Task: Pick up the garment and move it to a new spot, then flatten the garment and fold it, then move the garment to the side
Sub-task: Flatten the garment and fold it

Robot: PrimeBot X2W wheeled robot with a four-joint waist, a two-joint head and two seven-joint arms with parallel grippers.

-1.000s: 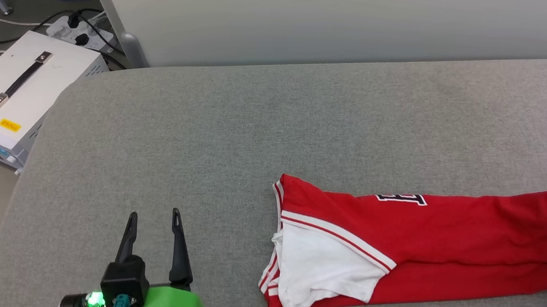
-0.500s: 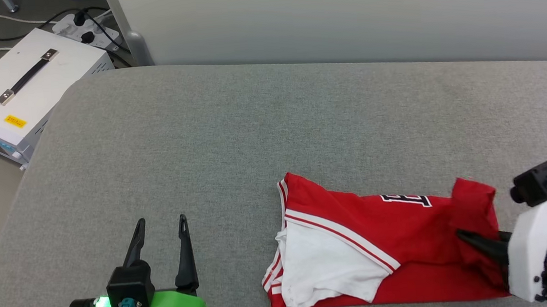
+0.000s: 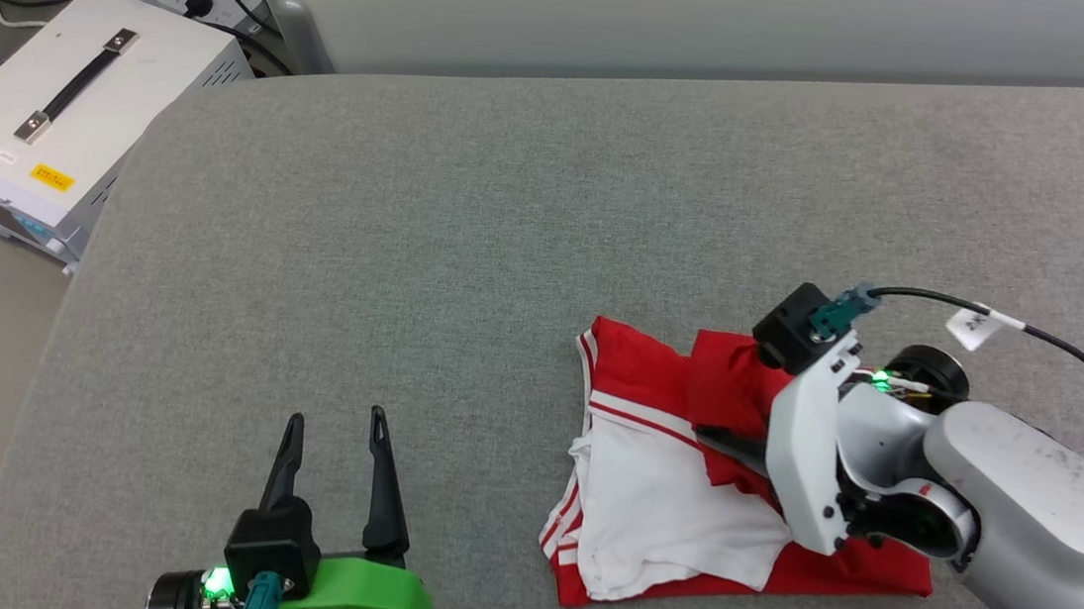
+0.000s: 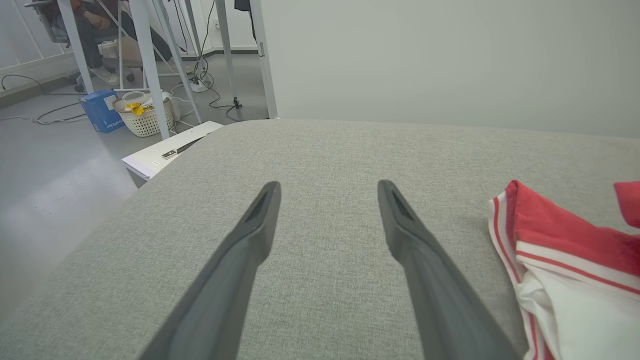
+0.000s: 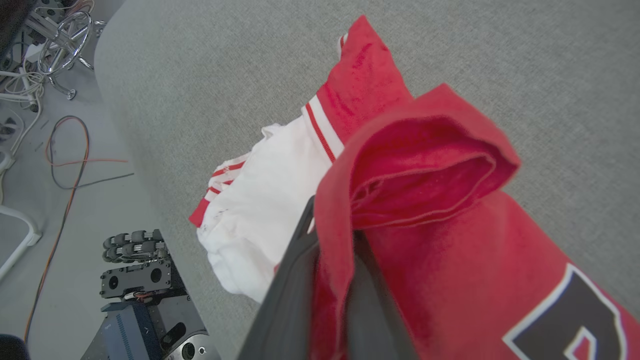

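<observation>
I can't read a whole word anywhere. The garment point(image 5: 450, 280) carries a black character outlined in white point(image 5: 575, 320), cut off at the right wrist view's edge, so I can't name it. The white case point(image 3: 86, 110) bears a yellow sticker point(image 3: 52, 176) and a small white label point(image 3: 5, 154), both too small to read. A white tag point(image 3: 974, 328) on a black cable point(image 3: 919, 296) shows a mark I can't make out.

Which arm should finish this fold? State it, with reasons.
Right. The right gripper is shut on the bright red soft-fabric T-shirt, its end doubled over the body; the left gripper stands open, apart from it.
</observation>
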